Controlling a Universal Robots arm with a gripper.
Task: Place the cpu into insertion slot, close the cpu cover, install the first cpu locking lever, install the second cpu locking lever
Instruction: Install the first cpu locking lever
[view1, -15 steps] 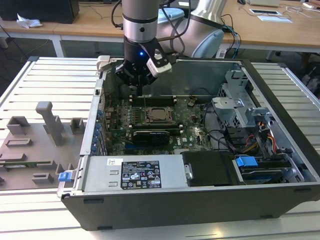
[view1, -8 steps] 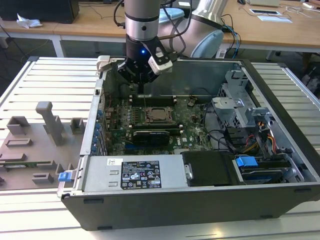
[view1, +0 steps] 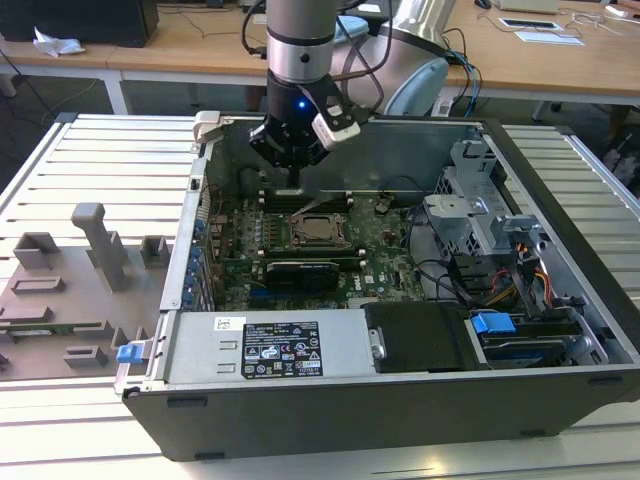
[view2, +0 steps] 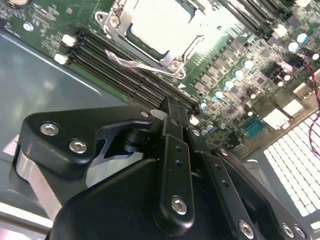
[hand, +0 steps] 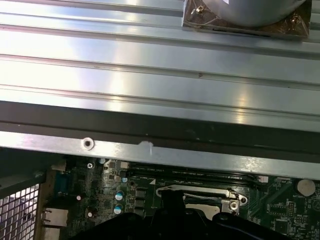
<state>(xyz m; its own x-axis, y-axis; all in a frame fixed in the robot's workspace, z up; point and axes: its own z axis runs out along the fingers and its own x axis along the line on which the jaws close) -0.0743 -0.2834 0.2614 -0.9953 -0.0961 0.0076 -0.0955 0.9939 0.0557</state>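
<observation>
Pale silver-grey cpu (view2: 161, 24) lying flat inside the insertion slot (view2: 186, 49), in the middle of the green motherboard (view2: 235, 65). Judged seated: level top, no corner riding up.

Around the chip, the cpu cover (view2: 116, 19), a thin silvery frame with screw heads at its corners. Judged folded down over the insertion slot, chip top showing through its window. Same frame edge-on in the first wrist view (hand: 200, 190).

Along one edge of the insertion slot, a thin wire locking lever (view2: 135, 63), resting loosely by a frame corner. Latched or free: cannot tell. In the exterior view, a pale thin bar (view1: 315, 205) slanting up from the insertion slot (view1: 315, 231), possibly a lever standing unlatched. Second lever not made out.

Progress, as a judgement: placing done, cover apparently shut, lever steps likely left.

Just beyond the insertion slot's lever edge, past the black memory slots (view2: 107, 62), the gripper (view2: 172, 109). Slim black fingers (view2: 175, 135) pressed together, nothing visible between them. Tips hovering over the board near the insertion slot, touching neither chip nor cover as far as visible. In the exterior view, gripper (view1: 298, 188) hanging from the arm above the far side of the insertion slot.

Further out from the insertion slot: open computer case (view1: 400, 400) on a slatted metal desk (view1: 90, 150), grey fixture blocks (view1: 95, 240) well apart toward the exterior view's left.
</observation>
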